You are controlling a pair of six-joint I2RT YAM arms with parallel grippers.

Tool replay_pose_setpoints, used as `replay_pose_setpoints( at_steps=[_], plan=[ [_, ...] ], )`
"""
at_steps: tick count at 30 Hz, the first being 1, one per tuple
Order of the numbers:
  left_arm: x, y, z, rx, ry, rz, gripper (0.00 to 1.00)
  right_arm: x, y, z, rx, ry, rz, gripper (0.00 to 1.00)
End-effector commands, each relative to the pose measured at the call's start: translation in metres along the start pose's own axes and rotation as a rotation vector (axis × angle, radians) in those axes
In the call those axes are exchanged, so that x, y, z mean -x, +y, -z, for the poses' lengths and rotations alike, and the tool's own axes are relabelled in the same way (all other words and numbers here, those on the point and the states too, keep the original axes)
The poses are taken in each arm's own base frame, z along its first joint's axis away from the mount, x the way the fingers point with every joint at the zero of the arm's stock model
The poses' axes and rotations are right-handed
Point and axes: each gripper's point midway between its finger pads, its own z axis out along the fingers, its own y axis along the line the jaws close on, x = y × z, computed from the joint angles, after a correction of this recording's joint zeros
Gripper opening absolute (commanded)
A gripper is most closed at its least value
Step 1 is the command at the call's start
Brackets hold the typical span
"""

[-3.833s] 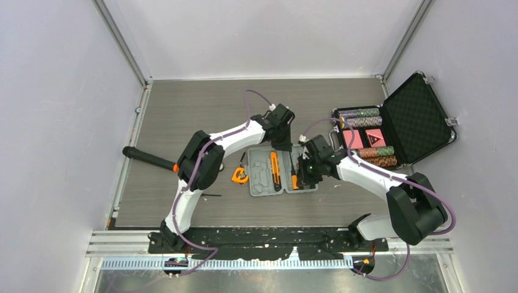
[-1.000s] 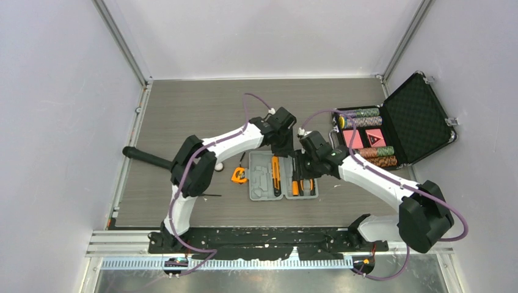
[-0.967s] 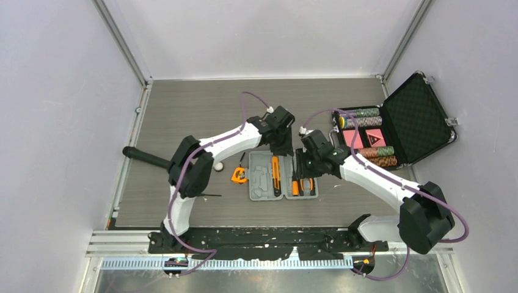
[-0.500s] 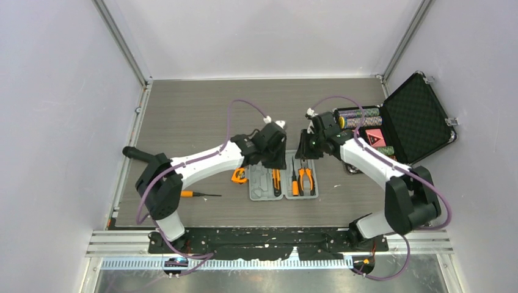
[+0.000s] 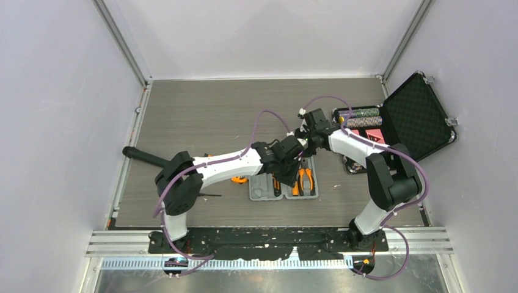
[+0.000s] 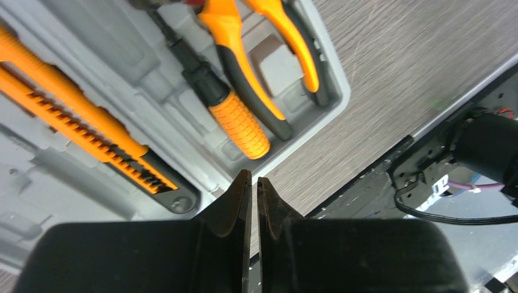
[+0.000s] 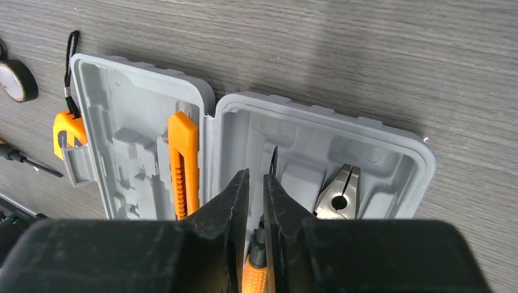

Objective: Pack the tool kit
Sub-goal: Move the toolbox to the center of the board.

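The grey tool kit case lies open and flat on the counter, in front of the two arms. Its right half holds the orange-and-black pliers and an orange-gripped screwdriver side by side. Its left half holds an orange utility knife. The orange tape measure sits on the counter just beside the case's left edge, and a roll of black tape lies near it. The black poker-chip case stands open, well to the right.

Half a second ago the left gripper was above the far edge of the left half. The left arm has since swung to the right, so the gripper now hangs over the middle of the case. Its forearm now hides most of the tape measure in the top view. The right arm has folded in, with its elbow drawn closer to the case. The right gripper stays by the far edge of the right half, above the screwdriver's tip.

Both pairs of jaws are drawn almost together, with only a slit between them. Neither pair holds anything.
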Motion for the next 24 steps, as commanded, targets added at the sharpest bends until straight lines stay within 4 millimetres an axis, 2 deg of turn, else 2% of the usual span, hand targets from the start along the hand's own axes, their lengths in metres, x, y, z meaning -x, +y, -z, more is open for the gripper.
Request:
replay_pose_setpoints(
  at_steps=[1,5,11,17,19,24],
  plan=[
    [-0.001,0.017,0.012,0.089,0.029,-0.027,0.08,0.012,0.006,0.020,0.034,-0.063,0.023,0.20],
    [-0.011,0.045,0.016,0.172,0.060,-0.009,0.10,0.006,-0.002,0.041,0.002,-0.094,0.021,0.24],
    [-0.024,0.078,0.014,0.232,0.127,0.059,0.10,-0.012,-0.034,0.058,-0.137,-0.095,0.006,0.30],
    [-0.035,0.112,0.017,0.310,0.196,0.108,0.10,-0.033,-0.046,0.059,-0.170,-0.076,-0.002,0.39],
    [-0.038,0.130,0.019,0.364,0.206,0.126,0.10,-0.042,-0.048,0.057,-0.165,-0.060,-0.009,0.42],
    [-0.043,0.169,0.030,0.461,0.225,0.170,0.10,-0.054,-0.042,0.053,-0.133,-0.042,-0.021,0.42]
  ],
)
